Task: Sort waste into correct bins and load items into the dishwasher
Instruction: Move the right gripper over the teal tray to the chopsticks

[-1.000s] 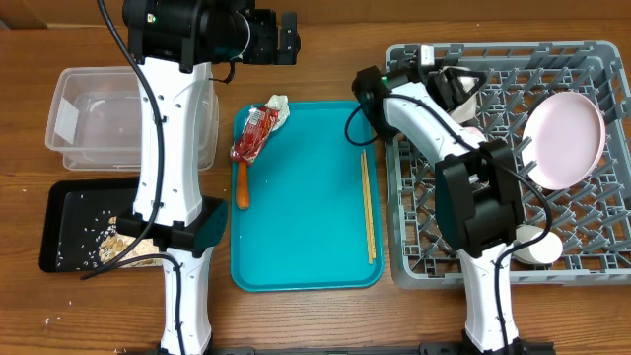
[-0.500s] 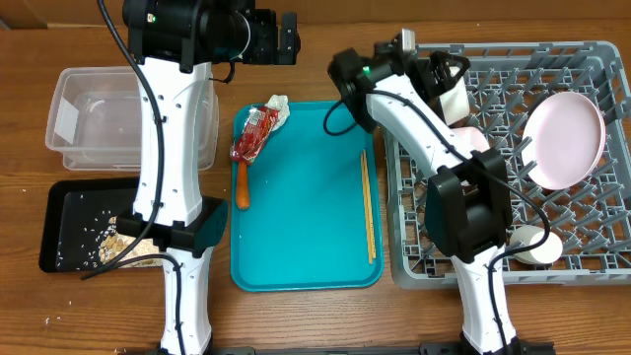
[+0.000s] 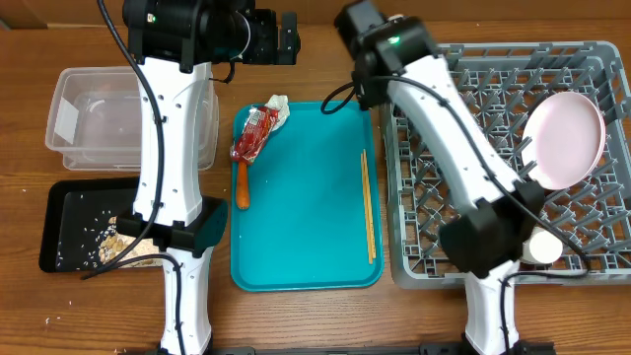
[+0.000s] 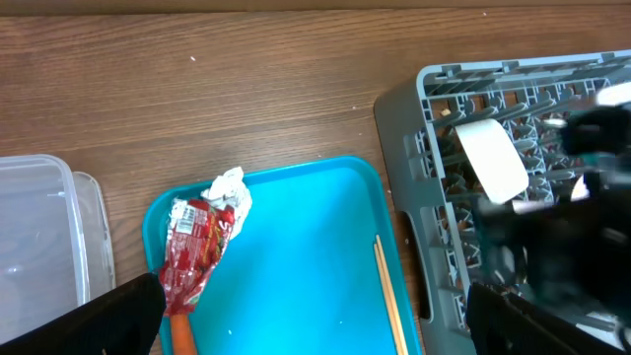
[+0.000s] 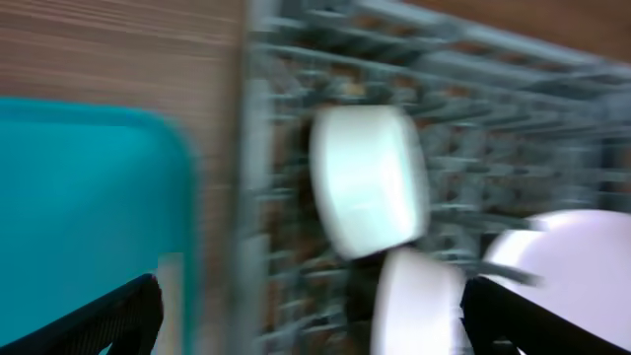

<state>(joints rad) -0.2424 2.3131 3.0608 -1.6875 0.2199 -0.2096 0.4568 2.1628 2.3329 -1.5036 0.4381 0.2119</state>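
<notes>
The red wrapper (image 3: pixel 254 133), the white napkin (image 3: pixel 279 103) and the orange stick (image 3: pixel 242 185) lie on the teal tray's left side. Food scraps (image 3: pixel 118 242) sit in the black tray (image 3: pixel 59 212), in front of the clear tub (image 3: pixel 99 123). The grey rack (image 3: pixel 592 59) holds the pink plate (image 3: pixel 562 138), a cup (image 3: pixel 540 248) and two white bowls (image 5: pixel 370 182) (image 5: pixel 414 306). My left gripper (image 4: pixel 315 325) hangs open high over the teal tray's back edge. Above the rack's back left corner my right gripper (image 5: pixel 315 330) is open and empty; its view is blurred.
Wooden chopsticks (image 3: pixel 368 207) lie along the right side of the teal tray (image 3: pixel 306 237). My right arm stretches over the rack's left half and hides the bowls from above. The left arm's white column stands between the tub and the teal tray.
My right arm has lifted out of the rack's back left part and swung up and left, leaving a white bowl there. The left arm has not moved.
</notes>
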